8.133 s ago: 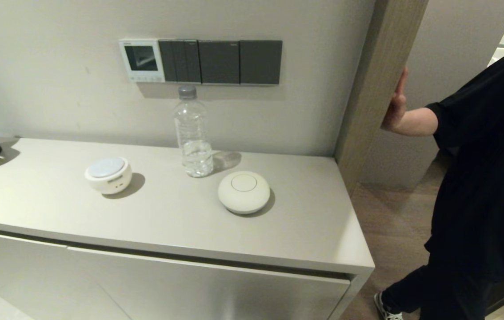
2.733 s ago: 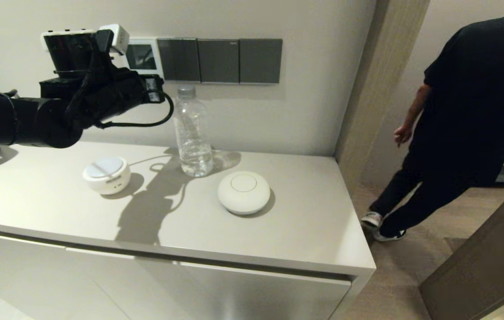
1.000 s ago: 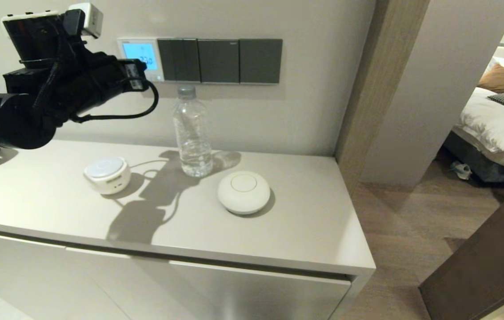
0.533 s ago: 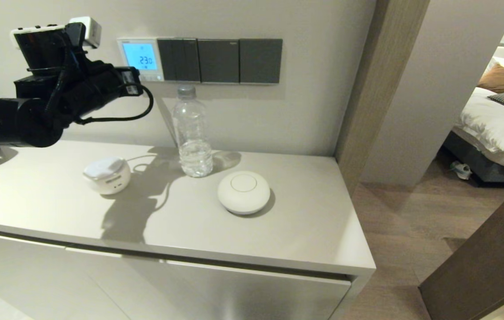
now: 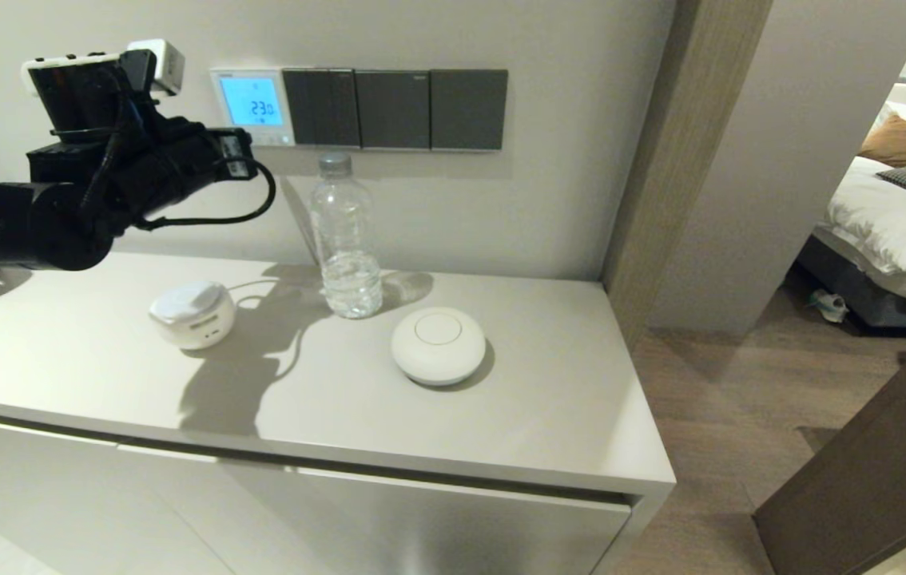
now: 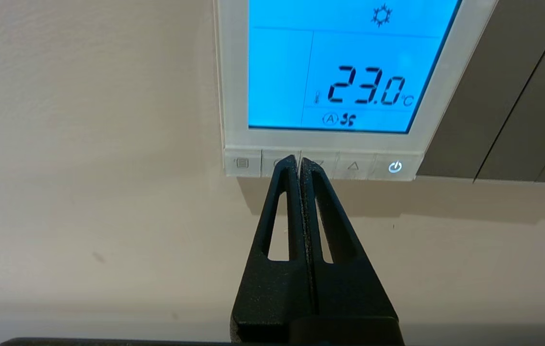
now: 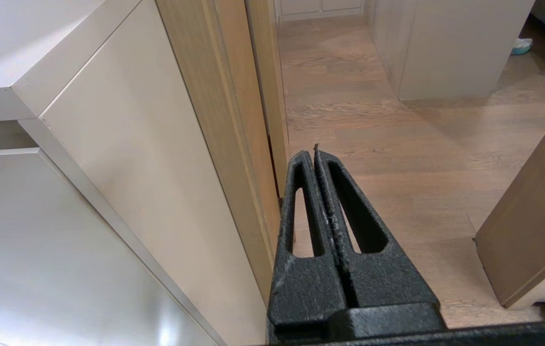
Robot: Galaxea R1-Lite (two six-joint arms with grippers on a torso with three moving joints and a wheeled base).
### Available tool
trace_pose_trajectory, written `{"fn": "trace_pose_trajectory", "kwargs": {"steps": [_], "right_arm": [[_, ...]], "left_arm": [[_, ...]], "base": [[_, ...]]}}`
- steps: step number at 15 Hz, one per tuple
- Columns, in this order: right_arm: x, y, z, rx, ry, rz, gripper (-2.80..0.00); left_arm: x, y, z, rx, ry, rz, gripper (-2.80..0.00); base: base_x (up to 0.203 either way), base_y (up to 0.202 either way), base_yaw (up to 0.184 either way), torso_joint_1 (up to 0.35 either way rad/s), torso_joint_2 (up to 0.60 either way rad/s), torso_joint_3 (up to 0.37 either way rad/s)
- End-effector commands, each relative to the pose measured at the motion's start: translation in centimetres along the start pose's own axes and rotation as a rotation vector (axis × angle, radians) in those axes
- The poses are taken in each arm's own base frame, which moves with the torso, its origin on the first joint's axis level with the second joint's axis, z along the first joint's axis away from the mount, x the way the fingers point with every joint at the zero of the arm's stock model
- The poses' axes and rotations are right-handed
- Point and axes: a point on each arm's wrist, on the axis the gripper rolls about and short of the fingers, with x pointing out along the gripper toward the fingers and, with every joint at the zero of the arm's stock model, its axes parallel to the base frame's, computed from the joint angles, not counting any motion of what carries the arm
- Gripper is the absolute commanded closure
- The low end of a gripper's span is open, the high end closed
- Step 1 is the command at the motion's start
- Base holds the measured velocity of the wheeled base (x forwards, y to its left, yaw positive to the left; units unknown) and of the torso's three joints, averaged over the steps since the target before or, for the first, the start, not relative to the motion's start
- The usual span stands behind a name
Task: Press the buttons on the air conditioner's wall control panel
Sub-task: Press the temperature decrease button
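Setting: a beige wall (image 5: 501,208) above a pale grey cabinet top (image 5: 565,415); to the right, an open doorway onto wood flooring and a bed.
Control panel: the small square white plastic air-conditioner wall panel (image 5: 253,106) (image 6: 234,77) sits at the left end of a row of dark grey switch plates (image 5: 395,110); its screen is lit light blue and reads 23.0.
Buttons: a row of pale grey-white keys (image 6: 323,166) along the panel's bottom edge; the right-most shows a lit power symbol.
Left gripper: (image 6: 298,160) raised to the panel, black fingers pressed together and holding nothing, tips at the key row between the second and third keys from the left. Contact cannot be confirmed; the tips hide those keys' markings.
Right gripper: (image 7: 315,154) fingers together, holding nothing, low beside the cabinet's side over the floor; outside the head view.
Cabinet top: clear plastic water bottle (image 5: 345,235), round white domed device (image 5: 438,345), small white round device (image 5: 192,313). A dark object at the left edge is cut off.
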Motion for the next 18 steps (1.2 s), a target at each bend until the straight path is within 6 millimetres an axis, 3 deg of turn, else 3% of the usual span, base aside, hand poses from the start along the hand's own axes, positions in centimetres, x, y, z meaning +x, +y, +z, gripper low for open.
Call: {"fn": "trace_pose_trajectory", "kwargs": {"steps": [1, 18], "right_arm": [[0.0, 0.0, -0.1, 0.000, 0.003, 0.000, 0.00], [0.0, 0.0, 0.0, 0.000, 0.002, 0.000, 0.00]], "left_arm": [[-0.2, -0.1, 0.0, 0.001, -0.001, -0.001, 0.00], [1.0, -0.7, -1.5, -0.003, 0.027, -0.019, 0.00]], "base": [[0.000, 0.000, 0.000, 0.000, 0.00, 0.000], [0.000, 0.000, 0.000, 0.000, 0.00, 0.000]]}}
